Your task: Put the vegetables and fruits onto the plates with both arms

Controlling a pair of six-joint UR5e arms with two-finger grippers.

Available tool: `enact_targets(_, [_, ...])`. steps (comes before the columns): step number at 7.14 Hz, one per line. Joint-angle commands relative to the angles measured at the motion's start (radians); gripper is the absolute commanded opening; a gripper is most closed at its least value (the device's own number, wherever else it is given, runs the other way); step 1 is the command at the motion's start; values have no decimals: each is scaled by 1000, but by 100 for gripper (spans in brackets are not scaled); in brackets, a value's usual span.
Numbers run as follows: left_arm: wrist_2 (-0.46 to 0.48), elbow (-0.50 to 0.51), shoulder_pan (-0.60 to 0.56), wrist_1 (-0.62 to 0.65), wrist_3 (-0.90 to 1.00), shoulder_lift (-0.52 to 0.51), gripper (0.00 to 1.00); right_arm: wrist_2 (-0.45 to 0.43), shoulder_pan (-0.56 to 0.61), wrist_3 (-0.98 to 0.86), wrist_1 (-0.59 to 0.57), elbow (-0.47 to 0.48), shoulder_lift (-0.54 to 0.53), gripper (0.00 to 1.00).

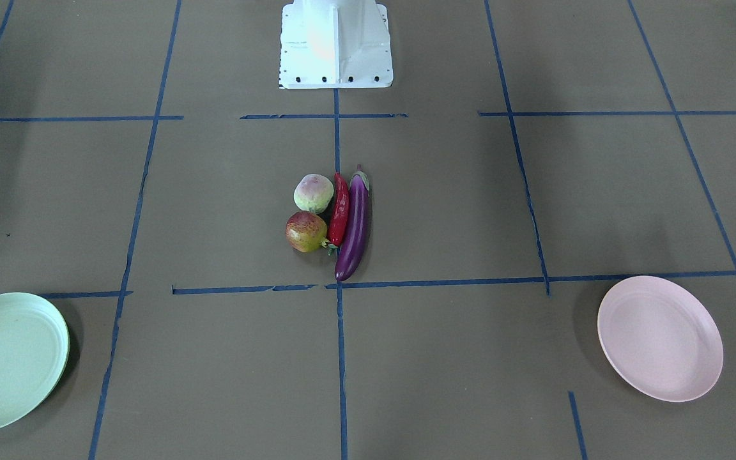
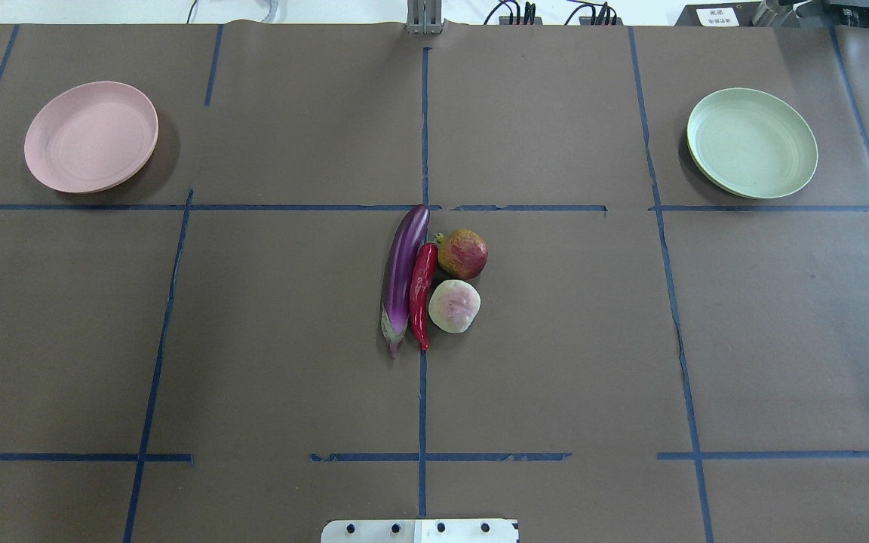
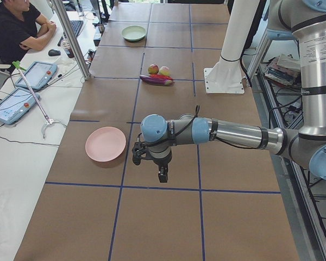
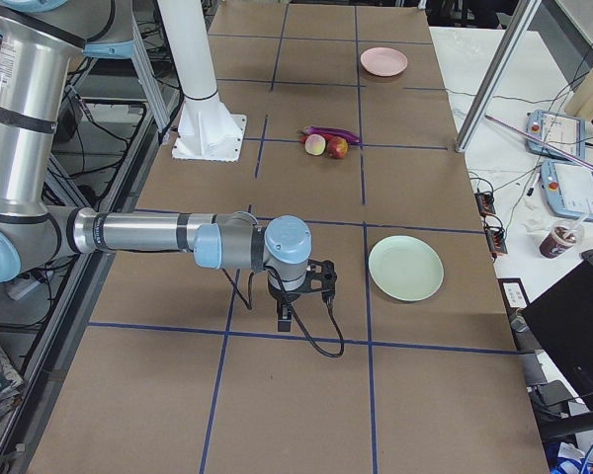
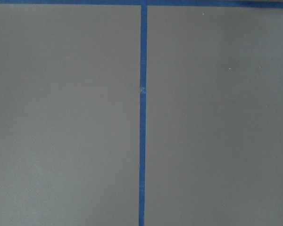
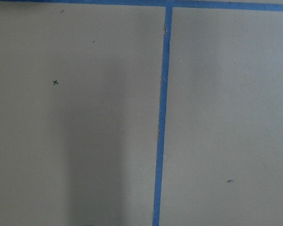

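The purple eggplant (image 2: 403,275), the red chili (image 2: 422,290), the red-and-yellow-green fruit (image 2: 463,254) and the pale green fruit with a pink blush (image 2: 454,305) lie side by side at the table's middle. The pink plate (image 2: 91,136) lies far left and the green plate (image 2: 751,142) far right; both hold nothing. My left gripper (image 3: 162,175) hangs over bare table next to the pink plate (image 3: 105,144). My right gripper (image 4: 285,318) hangs over bare table next to the green plate (image 4: 405,268). I cannot tell whether either is open or shut.
The white base block (image 1: 336,45) stands at the robot's edge of the table. Blue tape lines (image 2: 423,392) cross the brown table cover. An operator (image 3: 16,27) sits at a side table with tablets (image 3: 35,73). A metal post (image 3: 70,35) stands at the table's edge.
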Motion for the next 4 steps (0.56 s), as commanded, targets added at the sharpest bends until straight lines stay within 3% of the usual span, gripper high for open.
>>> enact_targets(1, [-2, 1, 0, -7, 1, 1, 100, 0, 0, 0, 1, 9, 7, 100])
enact_targets(4, [-2, -16, 0, -10, 4, -2, 100, 66, -69, 20, -1, 77, 30, 100])
